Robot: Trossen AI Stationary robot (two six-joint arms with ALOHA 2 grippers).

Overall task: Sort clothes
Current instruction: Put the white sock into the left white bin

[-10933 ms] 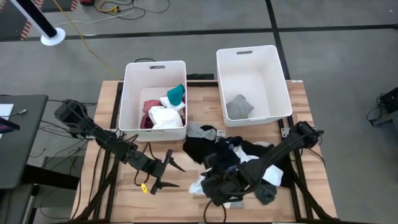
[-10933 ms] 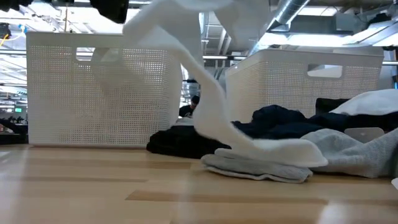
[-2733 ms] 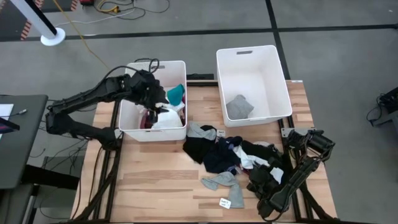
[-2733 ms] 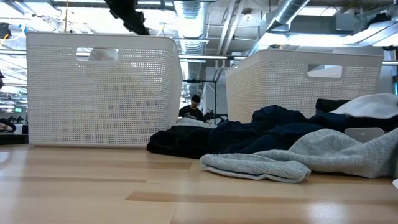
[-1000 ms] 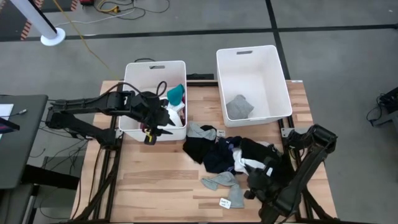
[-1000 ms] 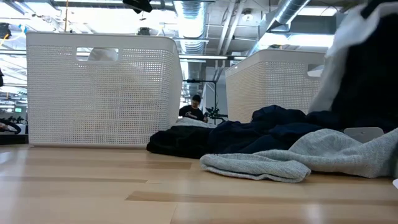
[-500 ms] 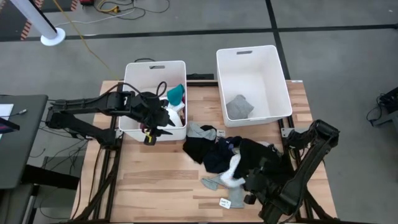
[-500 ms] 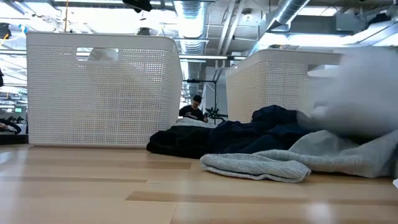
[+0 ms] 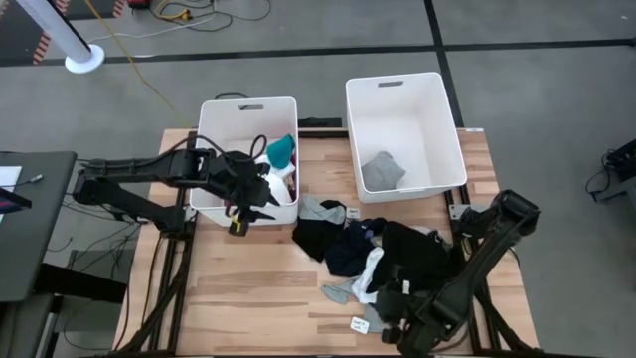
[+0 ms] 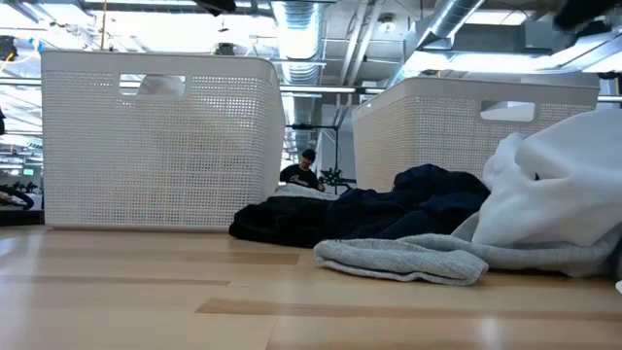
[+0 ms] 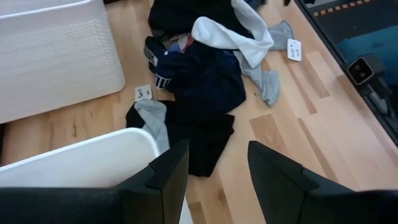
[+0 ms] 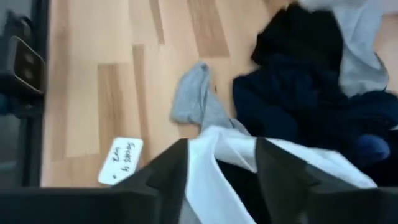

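The clothes lie in a dark heap (image 9: pixel 348 239) at the table's middle, mostly navy and black. On top of it lies a white garment (image 9: pixel 373 267) (image 10: pixel 554 194), and a grey sock (image 9: pixel 341 291) rests flat on the wood beside it. My right gripper (image 9: pixel 391 316) (image 12: pixel 221 180) stands open at the heap's near side, and the white garment (image 12: pixel 211 155) shows between its fingers. My left gripper (image 9: pixel 243 211) (image 11: pixel 214 180) hangs open and holds nothing over the near rim of the left bin (image 9: pixel 211 149). My right gripper has the white garment's edge (image 12: pixel 205 163) between its spread fingers, coming at it on a slant from above and the near side. I cannot tell whether the fingers touch the cloth. The garment lies slack on the heap.
The left bin holds teal, white and maroon clothes (image 9: pixel 270 171). The right bin (image 9: pixel 442 129) holds one grey piece (image 9: pixel 382 171). A paper tag (image 9: pixel 360 325) lies on the wood near my right gripper. Bare wood spreads over the near left of the table (image 9: pixel 248 298).
The white garment, which hung high at the right of the low view a second ago, has fallen. It now lies slack on the heap. My right gripper has gone down and toward the table's near left, and has tipped.
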